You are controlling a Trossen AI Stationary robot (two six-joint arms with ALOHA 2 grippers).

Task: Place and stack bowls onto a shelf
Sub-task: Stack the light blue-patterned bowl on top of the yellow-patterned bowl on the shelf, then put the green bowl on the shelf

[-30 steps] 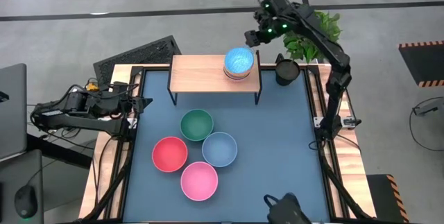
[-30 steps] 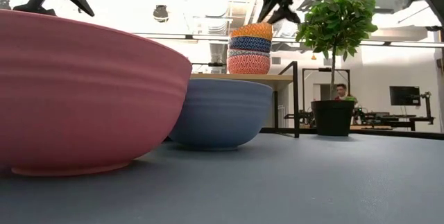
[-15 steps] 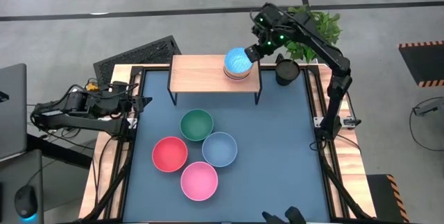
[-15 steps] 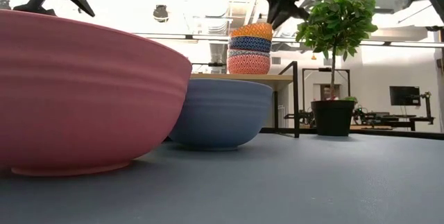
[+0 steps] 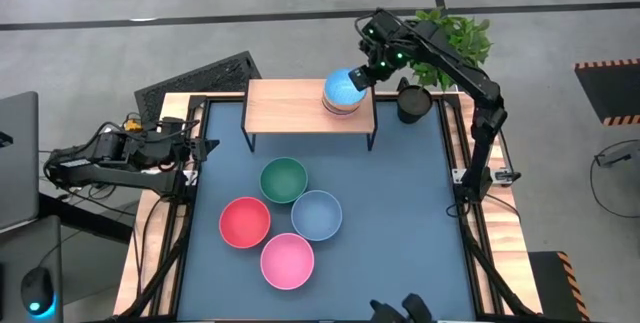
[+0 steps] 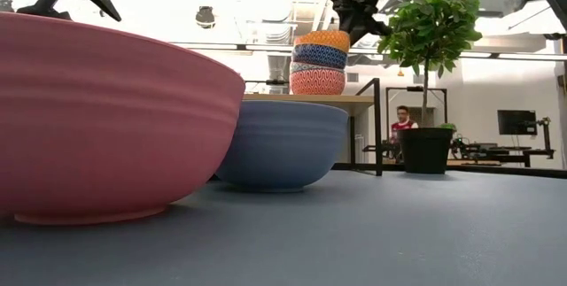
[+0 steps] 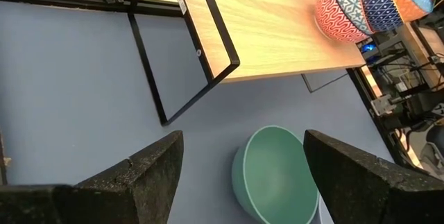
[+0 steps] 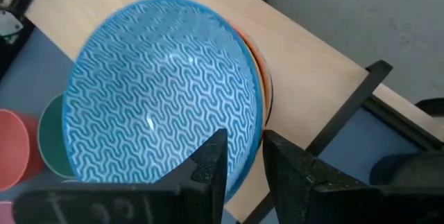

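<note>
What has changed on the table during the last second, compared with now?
The right gripper has moved from behind the shelf toward the stack of small bowls, and its fingers now straddle the rim of the top bright blue bowl. The left gripper waits unmoved at the table's left edge. The four large bowls, shelf and stack stayed put.

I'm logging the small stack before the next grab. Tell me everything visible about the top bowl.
The top bowl is round, bright blue inside with a fine white wavy pattern, glossy like ceramic. It sits upright, nested on the stack of patterned bowls at the shelf's right end. The right claw is at its rim.
</note>
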